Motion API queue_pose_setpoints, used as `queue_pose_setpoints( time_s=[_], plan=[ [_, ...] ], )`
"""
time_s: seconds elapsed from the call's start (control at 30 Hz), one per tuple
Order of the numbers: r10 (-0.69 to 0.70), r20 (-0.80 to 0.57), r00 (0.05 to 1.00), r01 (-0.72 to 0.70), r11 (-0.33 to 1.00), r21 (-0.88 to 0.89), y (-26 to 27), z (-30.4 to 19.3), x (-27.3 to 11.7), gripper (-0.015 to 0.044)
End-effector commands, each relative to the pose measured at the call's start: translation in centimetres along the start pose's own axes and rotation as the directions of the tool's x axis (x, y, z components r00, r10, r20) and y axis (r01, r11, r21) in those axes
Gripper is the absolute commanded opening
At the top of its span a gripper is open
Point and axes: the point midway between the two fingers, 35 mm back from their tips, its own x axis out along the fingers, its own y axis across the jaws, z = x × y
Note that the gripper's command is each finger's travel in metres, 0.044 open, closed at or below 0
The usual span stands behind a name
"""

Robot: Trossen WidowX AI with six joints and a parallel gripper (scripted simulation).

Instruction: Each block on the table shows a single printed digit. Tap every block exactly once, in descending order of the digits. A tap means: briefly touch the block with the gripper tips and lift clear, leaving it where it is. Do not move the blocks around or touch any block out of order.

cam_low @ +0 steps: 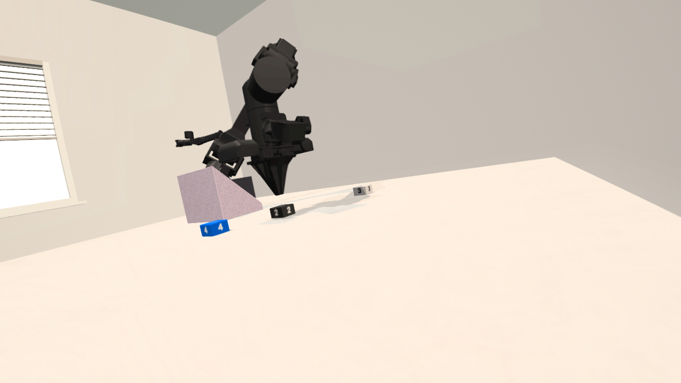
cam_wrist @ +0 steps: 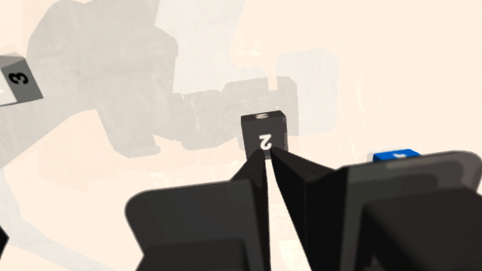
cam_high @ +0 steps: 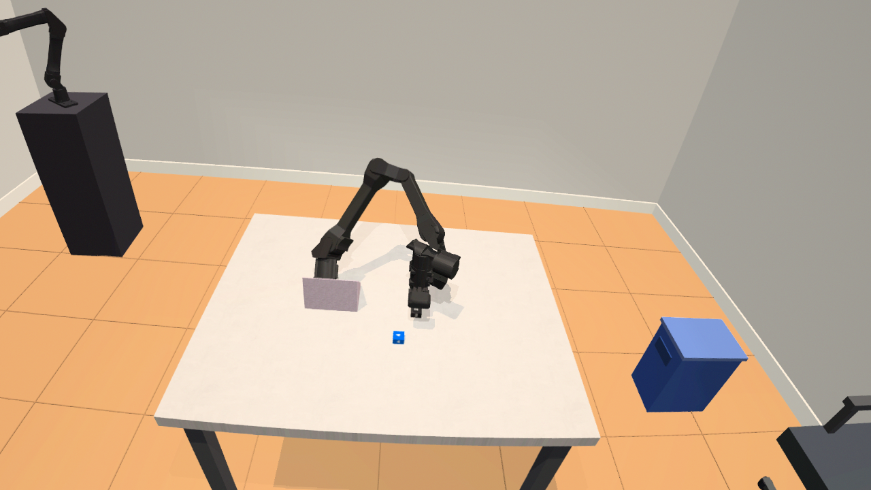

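Note:
My gripper [cam_low: 278,193] [cam_wrist: 266,155] is shut with nothing between its tips. It points down a little above the black block [cam_high: 416,313] [cam_low: 282,211] [cam_wrist: 251,132], which shows a white 2. In the wrist view the tips overlap this block's near edge. The blue block [cam_high: 398,337] [cam_low: 214,228] [cam_wrist: 393,155] shows a white 4 and lies off to one side, partly hidden by a finger in the wrist view. The white block [cam_low: 360,191] [cam_wrist: 28,89] shows a black 3. It lies on the other side and is hidden behind the arm in the top view.
A pinkish wedge [cam_high: 331,295] [cam_low: 199,197] stands on the table [cam_high: 273,378] [cam_low: 428,285] near the arm's base. A blue lidded bin [cam_high: 688,371] stands on the floor to the right. A dark pedestal [cam_high: 85,182] at the far left carries another arm [cam_high: 55,54].

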Motion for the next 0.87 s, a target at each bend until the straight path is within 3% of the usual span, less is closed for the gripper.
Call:
queue_pose_setpoints(
  time_s=[0.0,0.2,0.4,0.53,0.83],
  plan=[
    [-0.008,0.002,1.0,0.008,1.0,-0.011,1.1,0.4,-0.9,0.0072],
    [-0.021,0.004,1.0,0.021,1.0,-0.012,10.3,1.0,-4.3,0.023],
    [-0.013,0.004,1.0,0.013,1.0,-0.013,18.8,-1.3,-7.0,0.0387],
    [0.002,0.0,1.0,-0.002,1.0,-0.01,23.3,-3.9,-8.5,0.04],
    [0.002,0.0,1.0,-0.003,1.0,-0.01,23.5,-4.1,-8.6,0.04]
  ],
)
